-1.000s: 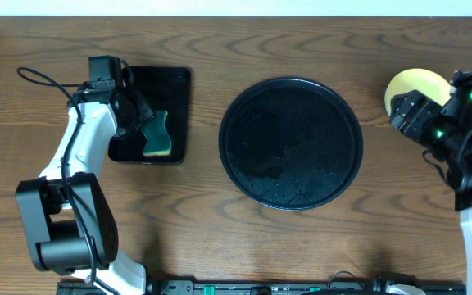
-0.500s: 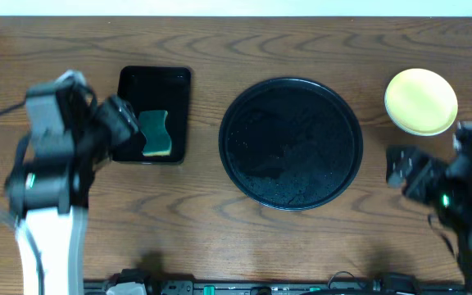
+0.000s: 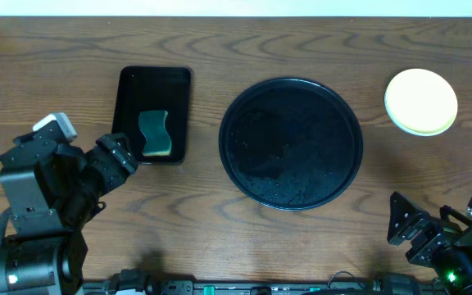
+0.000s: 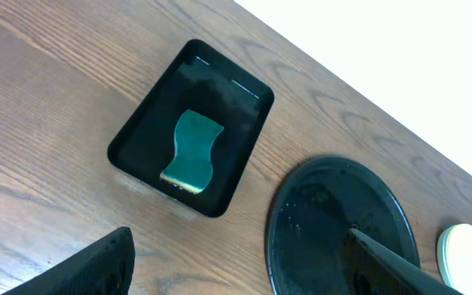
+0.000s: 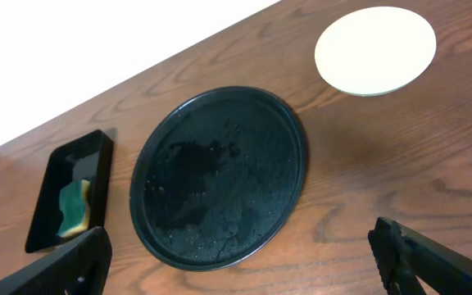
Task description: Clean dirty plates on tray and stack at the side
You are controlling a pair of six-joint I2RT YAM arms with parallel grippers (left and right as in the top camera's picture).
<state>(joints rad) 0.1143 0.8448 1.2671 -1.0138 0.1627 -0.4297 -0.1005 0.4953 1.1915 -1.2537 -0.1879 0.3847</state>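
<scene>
Left claw [image 3: 118, 158] and right claw [image 3: 406, 232] gape wide, empty, at the desk's front corners. Yellow plate [image 3: 420, 101] sits near the far right corner, off the tray [image 3: 291, 143].

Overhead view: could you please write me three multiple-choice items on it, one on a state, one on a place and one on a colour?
1. The round tray is:
A. holding three plates
B. holding one plate
C. bare of plates

2. The sponge lies:
A. on the round tray
B. in the small tray
C. on the plate

3. The plate at the far right looks:
A. pale yellow
B. red
C. black

Answers:
1 C, only the tray's dark wet surface shows.
2 B, the green sponge sits inside the rectangular tray on the left.
3 A, its top face is a clean pale yellow.
</scene>
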